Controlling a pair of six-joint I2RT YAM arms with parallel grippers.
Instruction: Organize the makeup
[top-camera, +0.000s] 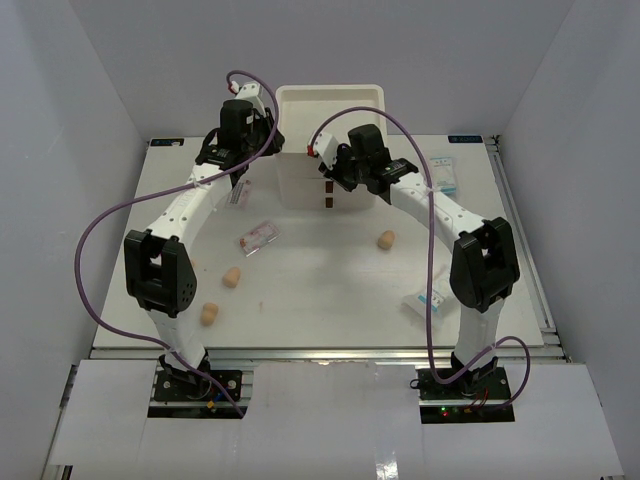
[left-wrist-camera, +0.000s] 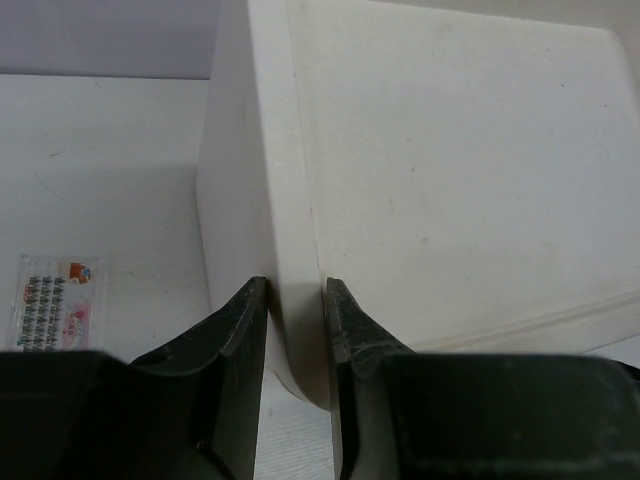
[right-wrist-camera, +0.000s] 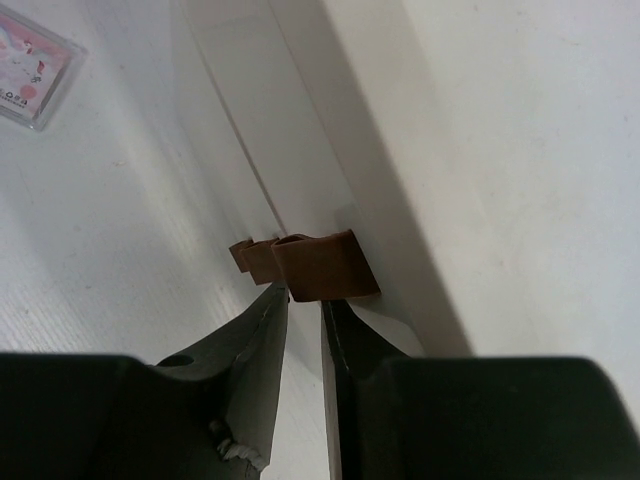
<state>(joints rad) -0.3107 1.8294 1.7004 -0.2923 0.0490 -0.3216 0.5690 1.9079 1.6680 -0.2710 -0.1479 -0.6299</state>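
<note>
Tan sponge and pink packet lie loose on the desk in front of the drawer box; right tool is narrow at the box's red-brown handle, grip unclear, so pinch squarely and pull straight; left tool is narrow astride the box's corner, hold unclear, and should brace firmly

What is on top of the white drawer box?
The white drawer box has a recessed top that looks bare. What its drawers hold is hidden behind their fronts.
</note>
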